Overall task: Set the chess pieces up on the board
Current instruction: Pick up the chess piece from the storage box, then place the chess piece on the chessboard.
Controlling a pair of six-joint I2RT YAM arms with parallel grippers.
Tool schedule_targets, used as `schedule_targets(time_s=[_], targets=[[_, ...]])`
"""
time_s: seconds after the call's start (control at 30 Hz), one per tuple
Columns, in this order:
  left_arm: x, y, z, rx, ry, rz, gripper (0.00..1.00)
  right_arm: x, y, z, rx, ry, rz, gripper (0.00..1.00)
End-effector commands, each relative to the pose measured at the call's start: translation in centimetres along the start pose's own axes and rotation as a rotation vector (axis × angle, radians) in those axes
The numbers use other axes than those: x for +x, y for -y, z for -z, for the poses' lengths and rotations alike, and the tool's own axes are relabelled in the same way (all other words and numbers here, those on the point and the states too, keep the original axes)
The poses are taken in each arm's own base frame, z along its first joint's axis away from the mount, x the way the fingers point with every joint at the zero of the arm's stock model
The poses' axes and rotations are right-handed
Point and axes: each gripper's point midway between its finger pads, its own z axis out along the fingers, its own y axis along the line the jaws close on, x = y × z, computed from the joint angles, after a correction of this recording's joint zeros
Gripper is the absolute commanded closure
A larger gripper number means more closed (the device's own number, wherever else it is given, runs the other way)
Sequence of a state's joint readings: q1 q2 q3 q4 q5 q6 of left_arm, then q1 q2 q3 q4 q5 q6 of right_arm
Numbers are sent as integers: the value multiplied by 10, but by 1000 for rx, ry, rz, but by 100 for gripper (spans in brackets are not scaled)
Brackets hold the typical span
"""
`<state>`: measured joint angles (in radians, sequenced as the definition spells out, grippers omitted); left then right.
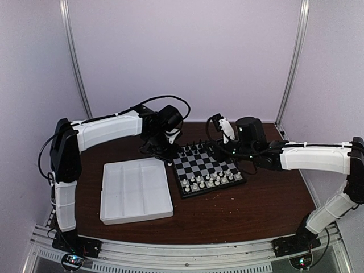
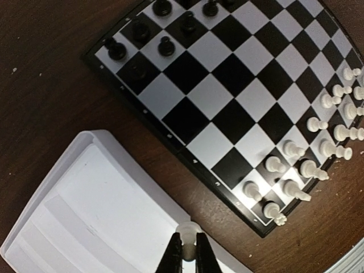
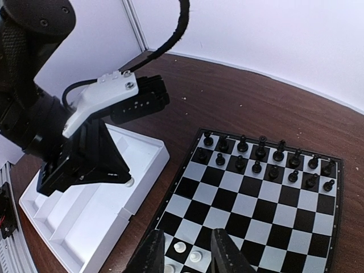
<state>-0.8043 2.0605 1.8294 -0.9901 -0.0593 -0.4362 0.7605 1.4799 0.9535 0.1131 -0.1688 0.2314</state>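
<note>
left wrist view: left gripper (image 2: 188, 243) clamped on one white chess piece (image 2: 188, 229) at tray (image 2: 85, 216) corner, just beside board (image 2: 227, 114). right gripper (image 3: 187, 256) jaws apart over board, empty. risk: shallow pinch slips; placing may topple crowded white rows (image 2: 327, 147).

White arms (image 1: 108, 128), black joints (image 1: 64, 153), cables (image 1: 170, 98)

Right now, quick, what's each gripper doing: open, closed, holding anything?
Left gripper: closed on a white chess piece.
Right gripper: open, holding nothing.
</note>
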Motion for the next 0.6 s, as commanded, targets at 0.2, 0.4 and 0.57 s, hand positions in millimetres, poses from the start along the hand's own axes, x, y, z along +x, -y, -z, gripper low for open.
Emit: schedule_targets(time_s=[0.2, 0.4, 0.57], targets=[[-23, 37, -18, 82, 41, -32, 95, -1, 30, 24, 128, 10, 15, 70], [-23, 41, -37, 77, 23, -40, 94, 3, 34, 28, 139, -1, 13, 70], [-23, 42, -48, 79, 10, -44, 94, 11, 34, 26, 136, -32, 17, 70]])
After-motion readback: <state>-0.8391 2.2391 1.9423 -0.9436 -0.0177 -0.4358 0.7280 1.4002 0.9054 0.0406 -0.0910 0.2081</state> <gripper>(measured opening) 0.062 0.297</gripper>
